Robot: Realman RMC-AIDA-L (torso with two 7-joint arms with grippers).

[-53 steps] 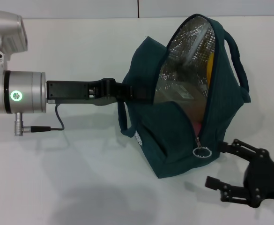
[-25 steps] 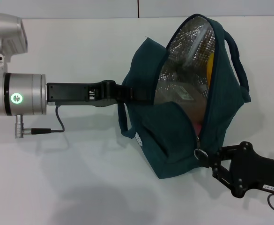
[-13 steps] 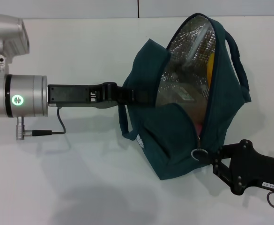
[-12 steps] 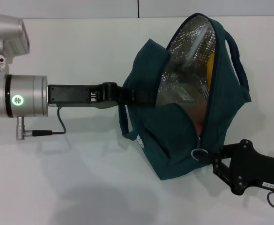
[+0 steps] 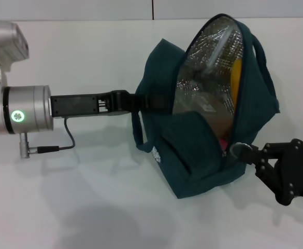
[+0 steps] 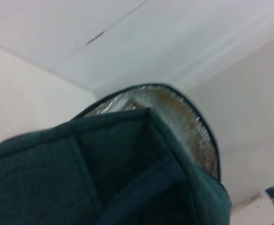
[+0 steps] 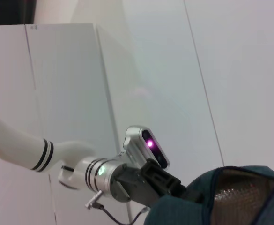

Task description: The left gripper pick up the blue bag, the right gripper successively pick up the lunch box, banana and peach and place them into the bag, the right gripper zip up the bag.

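Surroundings: White bench (image 5: 89,207) under everything, a pale wall with one dark vertical seam behind its far edge.

Blue bag: the blue bag (image 5: 192,161) sits toward the right half of the bench, tipped so its mouth faces the near side, the silver lining showing wide open. It looks propped that way so the opening stays reachable from the right.

Left pincer: the left pincer (image 5: 150,101) reaches in from the left edge and disappears against the bag's left side panel near a handle. Its fingers are hidden by fabric, so I cannot tell their spread; my guess is it is there to brace the bag against the zip pull.

Contents: the banana (image 5: 235,78) stands as a yellow strip along the right inside wall, the peach (image 5: 222,140) is a pink sliver low at the mouth, and the lunch box (image 5: 205,106) is dimly visible deep inside. All three seem loaded.

Right pincer: the right pincer (image 5: 240,150) comes from the right edge, its tips pinched on the zipper pull (image 5: 236,149) at the low end of the opening.

Stage: zipping looks under way, with most of the mouth still gaping.

Risk: the bag could drag along the bench if the left side gives.
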